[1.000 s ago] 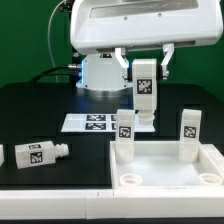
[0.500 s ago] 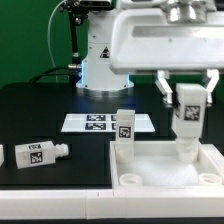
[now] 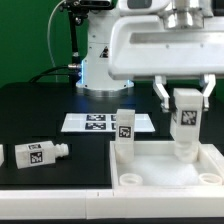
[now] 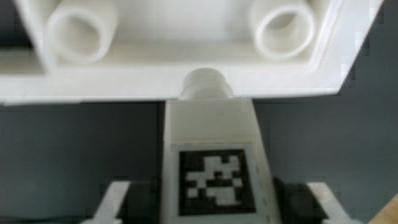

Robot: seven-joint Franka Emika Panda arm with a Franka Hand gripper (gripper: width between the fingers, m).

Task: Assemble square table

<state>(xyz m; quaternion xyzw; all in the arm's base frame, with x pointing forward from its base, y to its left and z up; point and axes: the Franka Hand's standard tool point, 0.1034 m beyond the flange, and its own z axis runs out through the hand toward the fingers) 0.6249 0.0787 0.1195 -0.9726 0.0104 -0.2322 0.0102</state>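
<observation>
The arm (image 3: 160, 45) reached in from above on the exterior view's right, its broad white housing filling the upper part of that view and its wrist pointing down at a tilt. The tool (image 3: 184, 98) was clamped on one leg (image 3: 185, 116), one finger (image 3: 161, 93) on either side of the leg's upper part. The held leg hung upright with its tag facing the camera, over the far corner of the square tabletop (image 3: 160, 186) on the exterior view's right. Its narrow lower end hung in the air in front of that corner, not seated there. In the wrist view the same leg (image 4: 217, 150) ran from the tool (image 4: 217, 200) toward the tabletop's (image 4: 178, 75) rim, with two round sockets (image 4: 80, 35) beyond it. The one tabletop lay on the black bench (image 3: 60, 105) at the front. Three legs showed plainly: the held one, a second leg (image 3: 125, 136) standing upright at the tabletop's far corner on the exterior view's left, and a third leg (image 3: 35, 153) lying on its side on the bench, well apart from the tabletop. A white piece (image 3: 2, 155) was cut off at the frame's edge beside it, too little of it visible to name. One marker board (image 3: 95, 122) lay flat behind the upright leg.
</observation>
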